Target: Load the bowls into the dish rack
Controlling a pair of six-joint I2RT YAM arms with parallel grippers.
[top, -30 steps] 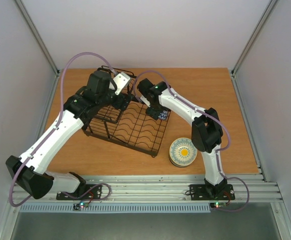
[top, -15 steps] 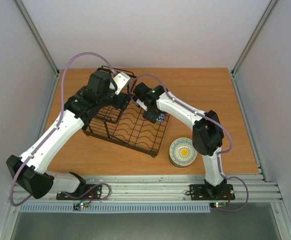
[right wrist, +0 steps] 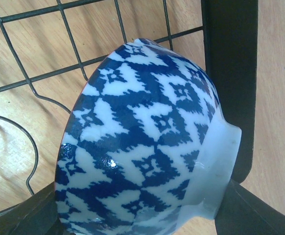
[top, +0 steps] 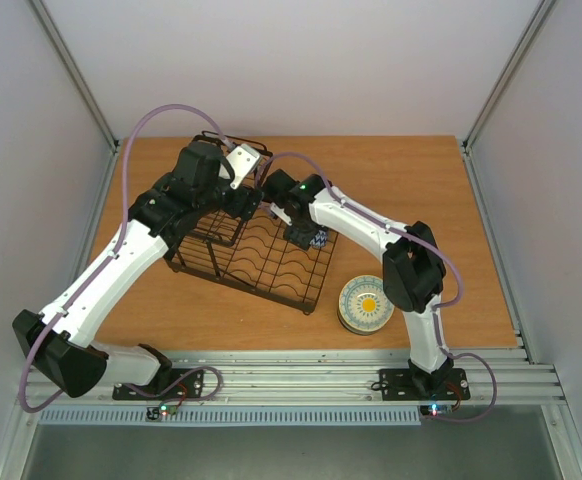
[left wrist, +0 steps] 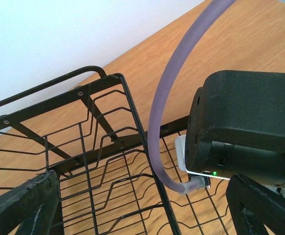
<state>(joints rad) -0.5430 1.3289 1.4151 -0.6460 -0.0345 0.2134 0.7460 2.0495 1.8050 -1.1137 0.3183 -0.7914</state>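
Right wrist view: my right pincer [right wrist: 137, 196] is gripping the blue patterned bowl [right wrist: 142, 127], tilted over the dish rack [top: 261, 265]; it could snag and slip free. My left pincer [left wrist: 140, 183] is gaping open.

Your left arm [top: 101, 275] and right arm [top: 356, 213] are white shells with chunky black joint housings, each trailing a mauve cable [left wrist: 164, 98]. Right wrist's got a little green LED [top: 302, 186] lit, and the left gripper [left wrist: 142, 215] fingers [left wrist: 22, 208] are matte black.
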